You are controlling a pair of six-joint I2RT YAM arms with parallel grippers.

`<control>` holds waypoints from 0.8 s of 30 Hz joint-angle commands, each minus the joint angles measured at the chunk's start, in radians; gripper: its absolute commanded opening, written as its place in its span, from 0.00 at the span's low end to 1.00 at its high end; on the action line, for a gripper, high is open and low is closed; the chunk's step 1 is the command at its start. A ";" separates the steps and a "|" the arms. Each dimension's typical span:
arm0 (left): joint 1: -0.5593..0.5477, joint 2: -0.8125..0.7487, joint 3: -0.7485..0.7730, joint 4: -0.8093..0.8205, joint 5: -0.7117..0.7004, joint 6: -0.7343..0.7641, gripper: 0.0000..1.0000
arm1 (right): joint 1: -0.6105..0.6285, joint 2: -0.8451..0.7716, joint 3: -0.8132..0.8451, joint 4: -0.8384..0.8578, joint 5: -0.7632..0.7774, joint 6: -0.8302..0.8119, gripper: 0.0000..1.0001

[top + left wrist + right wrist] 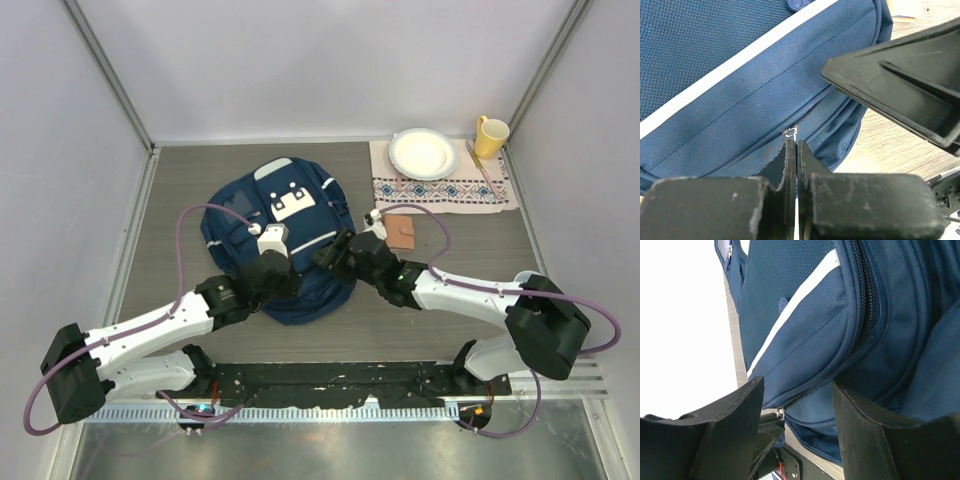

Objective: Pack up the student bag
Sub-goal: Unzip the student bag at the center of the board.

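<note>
— While that left gripper [792, 145] sits at the near side of the student bag [305, 298], what's it got?
— Fingers pressed right together, with the little metal zip pull [790, 132] nipped at their tips. Bag's lying flat mid-tabletop [180, 190], zip closed as far as I can see.
— So we're on opening it?
— I'd say so. Right gripper [797, 385] hangs just beside, jaws roughly half apart over the bag's edge, gripping nothing.
— Next?
— Close those jaws on the fabric to brace it, then draw the pull along its track, or the bag slides.
— Further right?
— Brown flat thing [400, 232], then cloth [445, 187], plate [424, 152] and mug [490, 135] at the far right corner.
</note>
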 commanded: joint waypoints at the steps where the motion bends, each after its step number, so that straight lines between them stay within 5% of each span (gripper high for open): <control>1: -0.011 -0.027 0.024 0.077 0.037 0.018 0.00 | 0.003 0.037 0.060 0.087 0.048 0.024 0.59; 3: -0.012 -0.030 0.021 0.080 0.039 0.021 0.00 | 0.004 0.044 0.073 0.089 0.048 0.020 0.53; 10: -0.014 -0.042 0.009 0.052 0.011 0.029 0.00 | -0.003 0.018 0.073 0.048 0.126 -0.032 0.01; 18: -0.005 -0.070 0.003 -0.211 -0.255 0.038 0.00 | -0.102 -0.008 0.096 -0.014 0.096 -0.108 0.01; 24: 0.049 -0.126 -0.036 -0.337 -0.308 0.035 0.00 | -0.152 -0.019 0.103 -0.031 0.068 -0.137 0.01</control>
